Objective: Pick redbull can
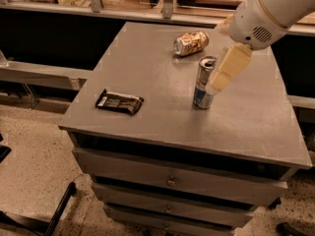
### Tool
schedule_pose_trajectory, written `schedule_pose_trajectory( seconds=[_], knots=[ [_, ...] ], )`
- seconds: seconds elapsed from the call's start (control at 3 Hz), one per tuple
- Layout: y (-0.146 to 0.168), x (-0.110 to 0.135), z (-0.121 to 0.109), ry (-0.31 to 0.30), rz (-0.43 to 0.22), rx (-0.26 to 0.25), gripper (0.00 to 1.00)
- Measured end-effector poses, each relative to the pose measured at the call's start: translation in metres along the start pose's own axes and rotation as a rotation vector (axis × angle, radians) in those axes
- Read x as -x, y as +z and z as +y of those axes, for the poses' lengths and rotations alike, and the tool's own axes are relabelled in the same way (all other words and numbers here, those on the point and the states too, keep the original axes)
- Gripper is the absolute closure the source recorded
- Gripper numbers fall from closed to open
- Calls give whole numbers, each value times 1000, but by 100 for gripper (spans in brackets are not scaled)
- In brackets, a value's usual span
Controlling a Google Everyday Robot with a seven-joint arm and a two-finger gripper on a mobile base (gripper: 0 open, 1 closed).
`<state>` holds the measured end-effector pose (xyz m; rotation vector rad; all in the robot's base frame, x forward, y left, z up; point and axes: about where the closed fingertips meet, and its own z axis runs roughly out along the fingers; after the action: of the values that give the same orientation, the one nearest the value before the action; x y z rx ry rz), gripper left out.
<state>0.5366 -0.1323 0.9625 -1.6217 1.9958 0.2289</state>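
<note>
The redbull can [202, 84], tall, slim, silver and blue with an open silver top, stands upright in the middle of the grey cabinet top [147, 58]. My gripper [216, 82], cream-coloured under the white arm, comes down from the upper right. It is right against the can's right side and overlaps that edge in the camera view. I cannot tell whether it touches the can.
A shorter gold and tan can [191, 43] lies on its side behind the redbull can. A dark snack wrapper [119, 102] lies flat near the front left. Drawers [170, 181] are below the top. A rail and shelves run along the back.
</note>
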Motion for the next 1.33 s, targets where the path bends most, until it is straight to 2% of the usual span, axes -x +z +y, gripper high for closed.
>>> schedule_pose_trajectory(
  seconds=[0.67, 1.0, 1.33],
  knots=[
    [10, -15, -3, 49, 10, 6, 0],
    [11, -14, -2, 48, 10, 6, 16],
    [11, -13, -2, 46, 10, 6, 39]
  ],
)
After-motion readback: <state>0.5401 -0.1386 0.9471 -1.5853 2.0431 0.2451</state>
